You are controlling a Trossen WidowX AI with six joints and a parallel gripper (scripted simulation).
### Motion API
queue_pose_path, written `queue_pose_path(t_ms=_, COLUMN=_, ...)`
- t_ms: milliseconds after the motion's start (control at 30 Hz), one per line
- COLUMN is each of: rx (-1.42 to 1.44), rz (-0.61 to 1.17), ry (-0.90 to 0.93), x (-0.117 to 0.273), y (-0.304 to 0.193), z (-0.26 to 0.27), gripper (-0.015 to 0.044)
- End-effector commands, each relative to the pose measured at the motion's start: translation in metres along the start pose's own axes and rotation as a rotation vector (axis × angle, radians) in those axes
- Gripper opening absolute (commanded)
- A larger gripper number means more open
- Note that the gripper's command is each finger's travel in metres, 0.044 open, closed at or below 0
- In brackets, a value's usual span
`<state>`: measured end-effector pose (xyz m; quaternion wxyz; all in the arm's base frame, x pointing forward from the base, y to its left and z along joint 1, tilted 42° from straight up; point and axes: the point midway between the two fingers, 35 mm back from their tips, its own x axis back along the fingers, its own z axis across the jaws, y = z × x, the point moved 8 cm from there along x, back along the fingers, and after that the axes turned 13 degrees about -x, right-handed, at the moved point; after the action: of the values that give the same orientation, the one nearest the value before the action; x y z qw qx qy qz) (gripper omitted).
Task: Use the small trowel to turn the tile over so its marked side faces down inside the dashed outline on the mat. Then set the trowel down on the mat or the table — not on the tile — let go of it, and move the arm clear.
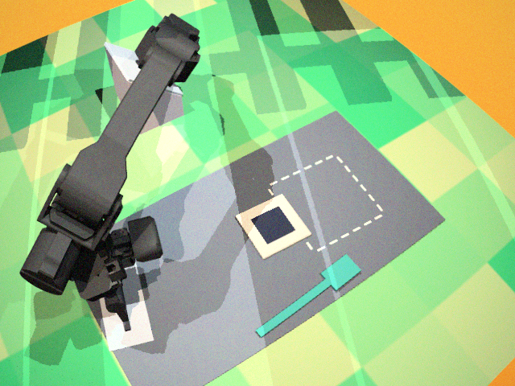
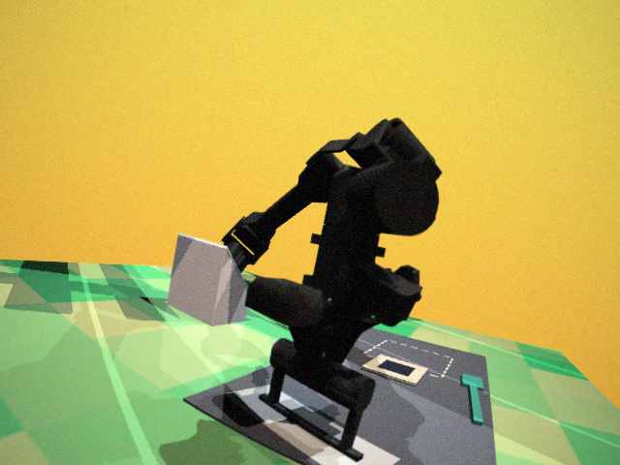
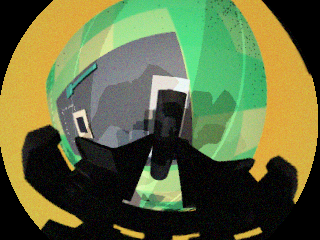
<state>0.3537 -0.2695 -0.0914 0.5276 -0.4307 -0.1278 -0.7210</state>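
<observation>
The tile (image 1: pixel 260 247) (image 2: pixel 420 376) (image 3: pixel 77 117) lies flat on the mat (image 1: pixel 409 215) with its dark square mark up. It covers part of the left side of the dashed outline (image 1: pixel 331 157) and lies mostly outside it. The trowel (image 1: pixel 141 324) (image 2: pixel 362 387) (image 3: pixel 173 102) has a pale rectangular blade lying on the mat's near left end, with a black round handle on two posts above it. My gripper (image 1: pixel 111 289) (image 2: pixel 324 367) (image 3: pixel 164 138) is over the trowel, pointing down, and is shut on the handle. The fingers hide part of the handle.
A teal flat tool (image 1: pixel 341 272) (image 2: pixel 475 400) (image 3: pixel 82 80) with a long thin handle lies along the mat's edge beside the tile. A pale grey angular block (image 1: pixel 120 62) (image 2: pixel 198 280) stands off the mat, near the arm's base. Patchy shadows cross the mat.
</observation>
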Motion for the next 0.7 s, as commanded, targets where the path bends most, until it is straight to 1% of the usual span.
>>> queue_pose_path(t_ms=0, rx=-0.093, rz=0.005, ry=-0.005, x=-0.0016, y=-0.0008, z=-0.0011, gripper=0.0130)
queue_pose_path(t_ms=667, rx=-0.693, rz=0.004, ry=-0.006, x=-0.0016, y=-0.0008, z=-0.0011, gripper=0.0130)
